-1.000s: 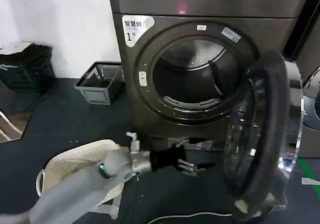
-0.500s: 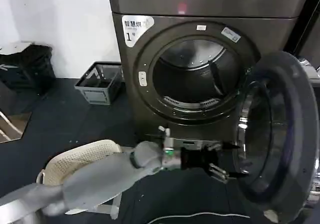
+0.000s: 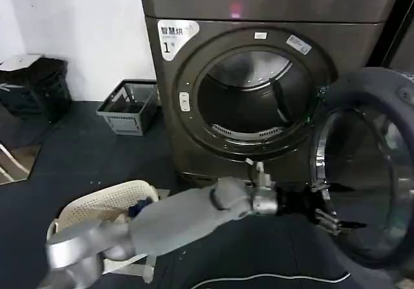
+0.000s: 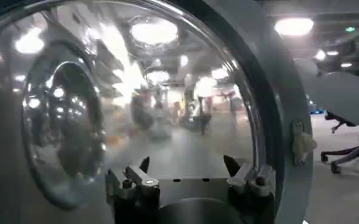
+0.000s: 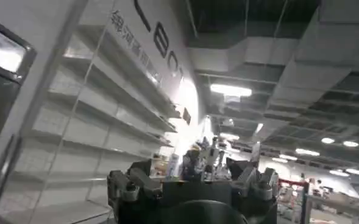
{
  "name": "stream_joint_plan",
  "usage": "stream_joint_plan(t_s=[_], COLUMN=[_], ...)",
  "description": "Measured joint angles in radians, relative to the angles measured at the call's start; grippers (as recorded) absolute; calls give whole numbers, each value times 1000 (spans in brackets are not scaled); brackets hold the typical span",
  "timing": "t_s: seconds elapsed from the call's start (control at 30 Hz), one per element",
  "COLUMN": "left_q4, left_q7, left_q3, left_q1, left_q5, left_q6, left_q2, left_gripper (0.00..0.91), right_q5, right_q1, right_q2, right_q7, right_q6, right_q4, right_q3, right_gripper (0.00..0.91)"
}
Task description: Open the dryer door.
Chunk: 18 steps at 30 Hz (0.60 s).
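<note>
The dryer door (image 3: 372, 172), a round porthole with a dark rim, stands swung wide open at the right of the dark grey dryer (image 3: 194, 75) marked "1". The drum opening (image 3: 249, 101) is exposed. My left arm reaches across low in front of the dryer. Its gripper (image 3: 331, 219) sits at the lower inner side of the door, open, with nothing between the fingers. In the left wrist view the left gripper (image 4: 188, 167) faces the door glass (image 4: 136, 103) from close up, beside the dark inner rim (image 4: 277, 91). My right gripper (image 5: 188, 173) is open, pointing up toward shelves and ceiling.
A grey wire basket (image 3: 129, 106) stands on the floor left of the dryer. A white laundry basket (image 3: 103, 205) sits under my left arm. A black bin (image 3: 32, 85) is at the far left, and a white cable (image 3: 259, 278) lies on the dark floor in front.
My left arm has swept to the right along the dryer's base. The door has swung further open to the right, turning its inner side toward me.
</note>
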<state>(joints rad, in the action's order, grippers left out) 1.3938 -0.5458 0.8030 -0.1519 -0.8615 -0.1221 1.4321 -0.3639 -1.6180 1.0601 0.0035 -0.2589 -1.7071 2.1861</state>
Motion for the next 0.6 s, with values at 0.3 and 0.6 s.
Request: stream_joint_plan(t_s=[0.3, 0.6], left_q4=[-116, -266], left_q7=[46, 108], left_q3=[-22, -79], left_q1=[29, 34], left_q5=[62, 109], left_q6=[-13, -24], left_q2=[128, 177], left_gripper=[907, 907], right_q5=[6, 9], right_q1=[5, -2], right_q2=[5, 9], right_q7=[-22, -26], right_q6=[16, 42], right_q4=[1, 10], right_q3=[-11, -12], right_gripper=[907, 907])
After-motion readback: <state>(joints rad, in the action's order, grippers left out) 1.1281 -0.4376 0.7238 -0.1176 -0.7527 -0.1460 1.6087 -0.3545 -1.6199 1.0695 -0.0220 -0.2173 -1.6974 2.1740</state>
